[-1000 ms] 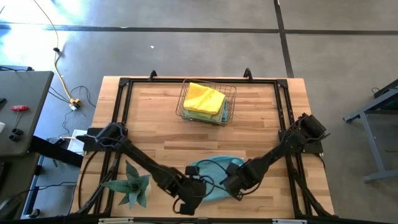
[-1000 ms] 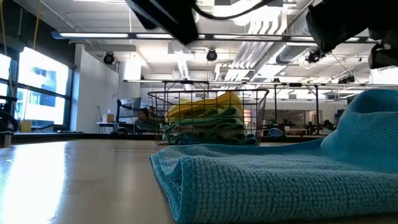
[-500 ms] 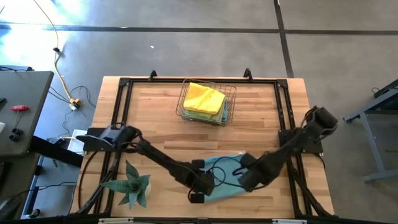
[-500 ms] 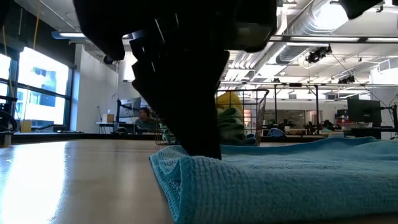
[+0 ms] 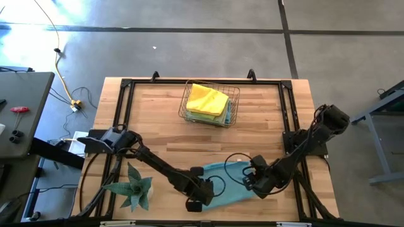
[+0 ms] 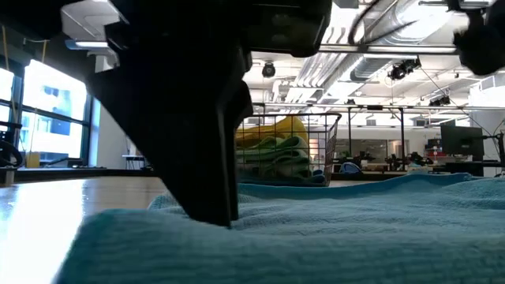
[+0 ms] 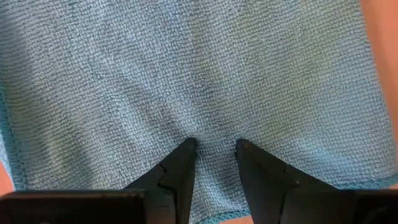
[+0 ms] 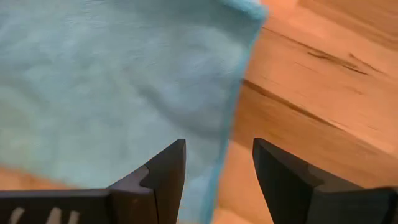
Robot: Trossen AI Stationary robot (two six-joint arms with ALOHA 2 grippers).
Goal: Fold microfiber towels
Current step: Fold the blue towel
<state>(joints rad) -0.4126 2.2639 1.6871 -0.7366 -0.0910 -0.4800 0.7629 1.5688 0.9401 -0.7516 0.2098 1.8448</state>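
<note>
1 light blue towel (image 5: 228,184) lay half-folded on the counter (image 5: 158,113), left gripper (image 7: 212,147) jaws pressing it slightly apart, right gripper (image 8: 217,152) jaws open, basket towels (image 5: 208,101) waiting.

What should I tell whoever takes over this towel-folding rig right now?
Left gripper: fingers slightly apart, tips pressed down on the blue towel at the table's near edge.
Right gripper: open, holding nothing, over the towel's right edge.
The blue towel lies flat across the table.
Wire basket at the far side holds folded towels, a yellow towel on top.
Left to do: fold the blue towel.
</note>
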